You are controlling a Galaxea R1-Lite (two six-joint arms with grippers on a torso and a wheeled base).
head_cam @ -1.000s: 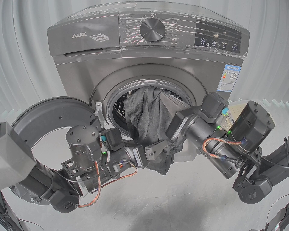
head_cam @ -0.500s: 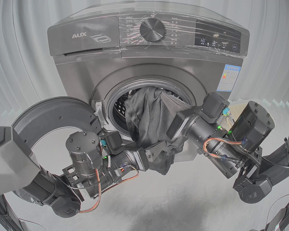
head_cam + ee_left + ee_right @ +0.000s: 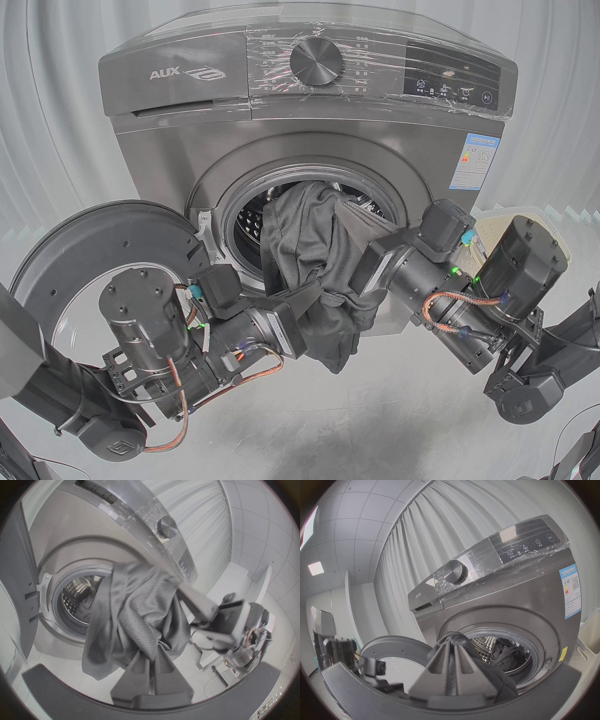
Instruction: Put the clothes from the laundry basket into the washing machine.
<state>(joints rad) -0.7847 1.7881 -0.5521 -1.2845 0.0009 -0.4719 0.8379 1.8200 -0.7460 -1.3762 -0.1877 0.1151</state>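
Dark grey garment (image 3: 306, 244) hanging across the round opening of the washing machine (image 3: 187, 144), upper part at the drum mouth, lower end dangling outside below the opening's bottom rim. Right gripper (image 3: 349, 215) is starting to open on the garment's upper fold at the opening's right edge. Left gripper (image 3: 307, 294) is clamped on a lower fold, outside the rim. Count: one held garment, two grippers, one open door (image 3: 106, 237), one pale laundry basket (image 3: 590, 633). Other clothes (image 3: 506, 655) lie in the drum.
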